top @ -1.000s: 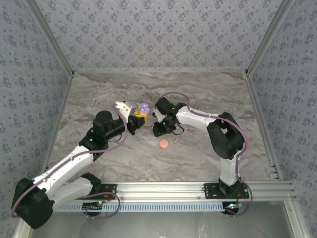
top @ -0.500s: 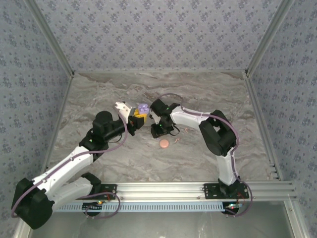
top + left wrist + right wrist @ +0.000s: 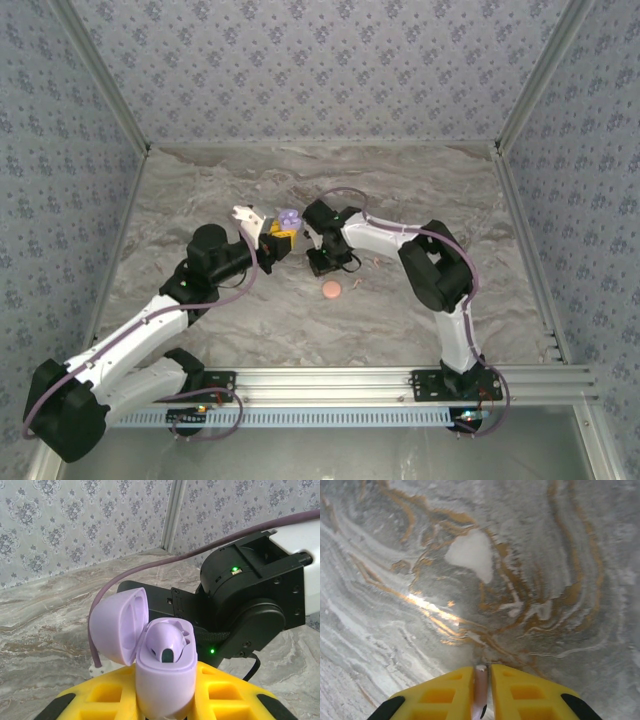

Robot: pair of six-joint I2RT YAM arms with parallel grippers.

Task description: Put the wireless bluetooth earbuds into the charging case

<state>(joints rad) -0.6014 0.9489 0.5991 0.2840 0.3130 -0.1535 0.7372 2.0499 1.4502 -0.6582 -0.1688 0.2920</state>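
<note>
Right arm is sitting with its elbow pulled further left than a second ago, and its wrist is sitting a little left and lower too. The right claw, whose fingers were apart then, is now pinching together. Left arm is keeping its earlier place.

Count:
- Charging case: one, lavender, lid hanging open to the left.
- Lavender earbuds: two, one sitting inside the case.
- The other lavender earbud: pale, showing as a thin sliver between the right claw's yellow fingers.
- Round pink disc: one, lying on the table just near-side of the right claw.
- A tiny speck is lying beside the disc, too small to identify.

Pose:
- Left arm is reaching from the near-left corner up toward the middle of the table. The left claw is clamping the case by its lower body and holding it upright, off the table.
- Right arm is rising from its base and bending at the elbow, with the forearm running left. Its claw is pointing down at the marble, closing on the other lavender earbud. Whether the tips are touching the table cannot be told.
- The right wrist is standing just behind the open case, as the left wrist view is showing it.
</note>
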